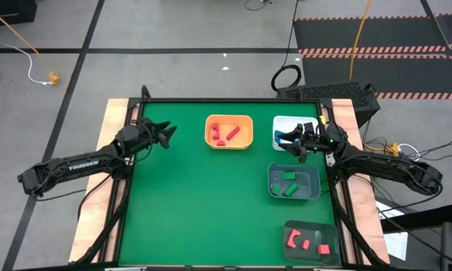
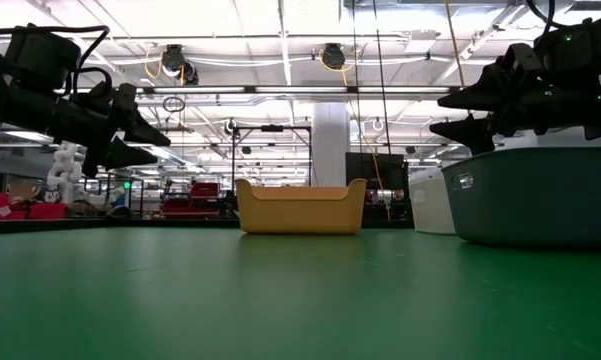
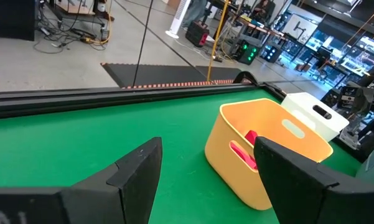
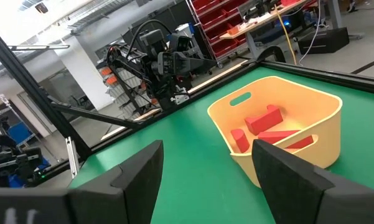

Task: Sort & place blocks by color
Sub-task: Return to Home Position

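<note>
Red blocks point(image 1: 227, 134), bars and chunks, lie in the orange bin point(image 1: 229, 117) at upper centre. Green blocks point(image 1: 289, 184) sit in the grey bin point(image 1: 293, 167) at right, and red pieces point(image 1: 304, 242) in the dark bin point(image 1: 310, 224) at lower right. The left hand point(image 1: 171, 134) and right hand point(image 1: 280, 141) hover released and empty.

The left arm point(image 1: 75, 164), marked TROSSEN in white, and the right arm point(image 1: 391, 167) are finished in matte black. Angular black fingers point(image 3: 137, 174) are fitted to the left gripper point(image 1: 171, 135) and right gripper point(image 1: 280, 140).
</note>
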